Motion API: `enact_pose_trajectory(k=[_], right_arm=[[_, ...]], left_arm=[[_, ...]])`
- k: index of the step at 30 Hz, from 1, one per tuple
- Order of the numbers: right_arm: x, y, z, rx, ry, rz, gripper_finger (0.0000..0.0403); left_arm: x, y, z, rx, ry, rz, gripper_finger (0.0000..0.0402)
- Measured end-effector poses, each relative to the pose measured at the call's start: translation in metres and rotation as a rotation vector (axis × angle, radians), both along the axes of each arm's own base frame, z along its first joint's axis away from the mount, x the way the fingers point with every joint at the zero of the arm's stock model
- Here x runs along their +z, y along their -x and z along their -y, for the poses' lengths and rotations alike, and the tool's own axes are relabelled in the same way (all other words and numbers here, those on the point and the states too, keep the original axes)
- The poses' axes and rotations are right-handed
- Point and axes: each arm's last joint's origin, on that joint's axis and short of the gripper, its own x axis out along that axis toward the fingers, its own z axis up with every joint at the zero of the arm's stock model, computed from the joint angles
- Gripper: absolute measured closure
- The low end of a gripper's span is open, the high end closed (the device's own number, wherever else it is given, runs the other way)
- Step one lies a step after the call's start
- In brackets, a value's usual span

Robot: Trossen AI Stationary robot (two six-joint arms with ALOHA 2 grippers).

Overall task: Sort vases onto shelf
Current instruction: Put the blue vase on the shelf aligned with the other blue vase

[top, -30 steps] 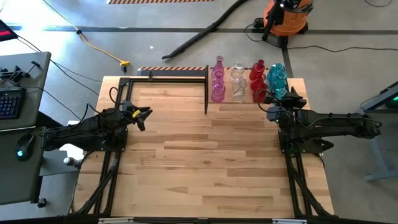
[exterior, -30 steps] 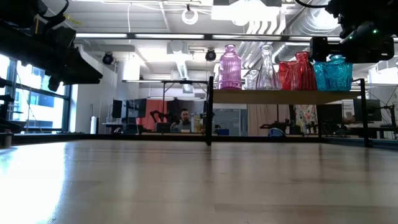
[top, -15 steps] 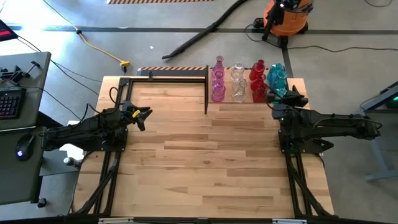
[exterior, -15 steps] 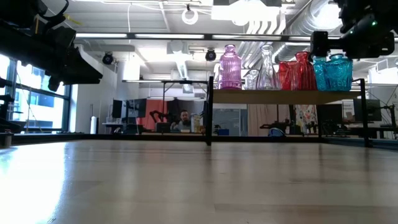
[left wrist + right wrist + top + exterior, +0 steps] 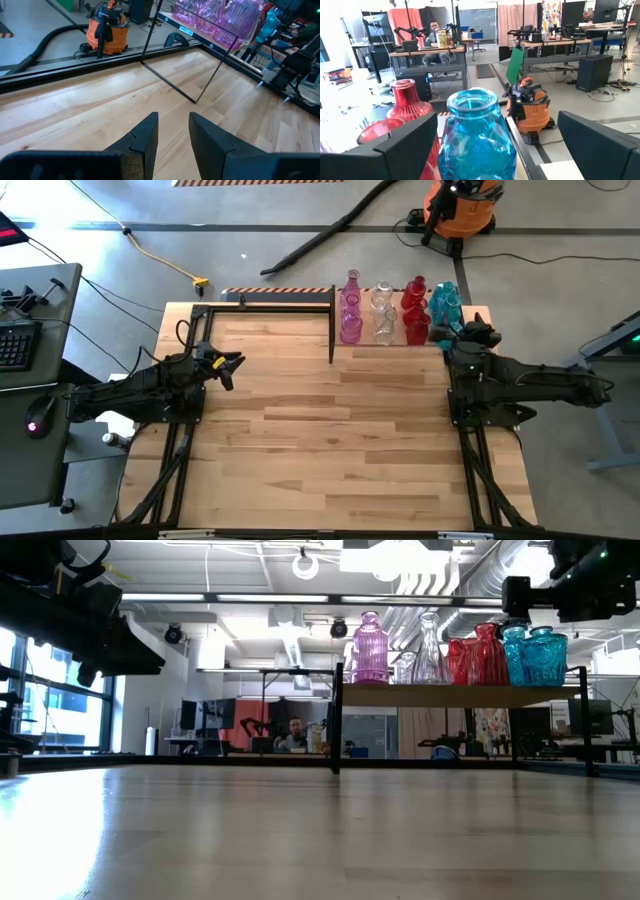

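Observation:
Pink vases (image 5: 350,308), clear vases (image 5: 383,312), red vases (image 5: 414,308) and teal vases (image 5: 445,305) stand upright on their bases in rows on the raised light-wood shelf (image 5: 440,695) at the table's far right. My right gripper (image 5: 464,333) is open, just right of the teal vases at shelf height. In the right wrist view its fingers (image 5: 405,145) stand wide on either side of the nearest teal vase (image 5: 475,140) without touching it. My left gripper (image 5: 232,365) hovers open over the table's left part, holding nothing (image 5: 172,125).
Black metal posts (image 5: 331,325) and a black frame (image 5: 265,305) border the shelf and the table's far left part. The wide wooden tabletop (image 5: 330,430) lies between the arms. An orange shop vacuum (image 5: 460,205) and its hose sit on the floor beyond.
My right gripper has risen a little beside the teal vases. The vases have stayed in place on the shelf.

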Motion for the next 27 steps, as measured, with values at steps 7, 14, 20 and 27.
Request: enact_pose_trajectory(k=[7,14,20,27], right_arm=[[0.015,0.007,-0.001,0.048,0.012,0.014,0.0004],[0.029,0.015,-0.002,0.111,0.043,0.046,0.0004],[0.036,0.02,-0.003,0.15,0.07,0.083,0.0004],[0.039,0.025,-0.004,0.193,0.088,0.115,0.0018]], left_arm=[[0.0,0.0,0.0,0.0,0.0,0.0,0.03],[0.0,0.0,0.0,0.0,0.0,0.0,0.03],[0.0,0.0,0.0,0.0,0.0,0.0,0.03],[0.0,0.0,0.0,0.0,0.0,0.0,0.03]])
